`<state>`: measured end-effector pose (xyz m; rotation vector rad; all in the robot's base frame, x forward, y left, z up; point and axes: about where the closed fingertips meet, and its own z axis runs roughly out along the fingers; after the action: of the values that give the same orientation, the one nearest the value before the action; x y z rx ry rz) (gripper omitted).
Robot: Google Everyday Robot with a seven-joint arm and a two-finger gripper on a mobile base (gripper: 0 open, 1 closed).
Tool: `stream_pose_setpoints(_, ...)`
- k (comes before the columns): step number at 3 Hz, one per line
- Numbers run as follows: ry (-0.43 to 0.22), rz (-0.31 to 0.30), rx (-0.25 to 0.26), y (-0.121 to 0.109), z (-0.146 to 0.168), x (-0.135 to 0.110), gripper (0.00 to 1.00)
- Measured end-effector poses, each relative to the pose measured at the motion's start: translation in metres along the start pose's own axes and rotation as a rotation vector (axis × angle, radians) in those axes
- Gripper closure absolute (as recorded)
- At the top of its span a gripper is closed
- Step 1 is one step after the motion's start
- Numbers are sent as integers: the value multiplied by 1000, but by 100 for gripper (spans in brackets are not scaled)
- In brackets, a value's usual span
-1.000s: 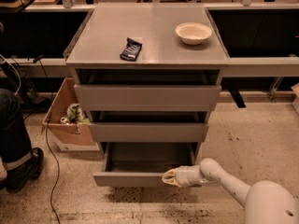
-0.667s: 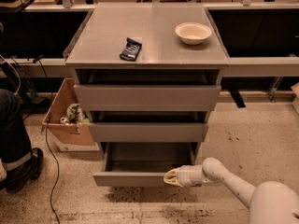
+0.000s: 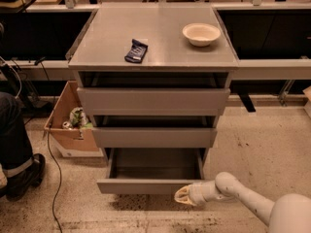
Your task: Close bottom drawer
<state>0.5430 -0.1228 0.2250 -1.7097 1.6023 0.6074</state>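
The bottom drawer [image 3: 146,185] of the grey cabinet stands pulled out, its slim flat front low near the floor and its grey tray interior [image 3: 154,164] showing empty. My gripper [image 3: 182,196] is at the right end of that drawer front, touching or nearly touching its outer face, on the end of a white arm [image 3: 243,198] coming from the lower right. The mid-height drawer front [image 3: 154,137] and the tallest drawer front [image 3: 153,101] sit above it, both pulled out slightly.
The cabinet top [image 3: 160,38] carries a white bowl [image 3: 201,34] at the right and a dark blue packet [image 3: 136,51] at the left. A cardboard box [image 3: 68,125] with trash stands left of the cabinet. A person's leg and shoe [image 3: 17,164] are at far left. A cable [image 3: 54,178] lies on the floor.
The gripper has shifted slightly to the right and back from the bottom drawer's front. The drawer stands at about the same extension.
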Motion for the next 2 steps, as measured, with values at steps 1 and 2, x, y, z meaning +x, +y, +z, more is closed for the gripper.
stream_pose_setpoints(1,0,11,-17,11,9,12,100)
stream_pose_setpoints(2,1,13,-15,11,9,14,100)
